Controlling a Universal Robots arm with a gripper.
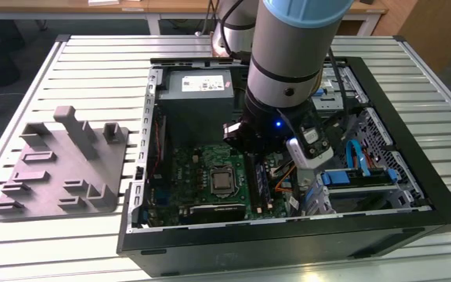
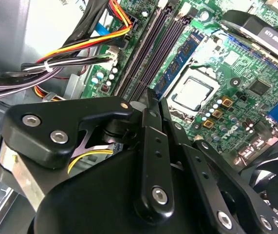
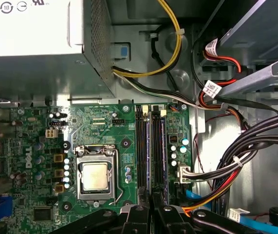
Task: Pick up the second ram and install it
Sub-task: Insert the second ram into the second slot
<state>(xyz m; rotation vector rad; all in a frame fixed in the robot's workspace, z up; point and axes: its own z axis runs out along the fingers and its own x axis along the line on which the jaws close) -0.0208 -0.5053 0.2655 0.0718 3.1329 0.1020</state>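
— Where the grey robot arm (image 1: 288, 53) dips into the open black computer case (image 1: 413, 194), what sits below it?

— Its black metal gripper (image 3: 151, 214) hangs over the green circuit board (image 3: 104, 122). It is at one end of the long black memory slots (image 3: 139, 146), which run beside the silver processor socket (image 3: 96, 175).

— Location of the second ram (image 3: 149, 156)?

— It is the thin, dark, bluish circuit stick standing in line with the slots (edge on) and reaching right up to the gripper. I cannot tell whether it is seated.

— Gripper state?

— Shut, or very nearly so. The bundled black, red and yellow cables (image 3: 241, 161) lie near the slots.
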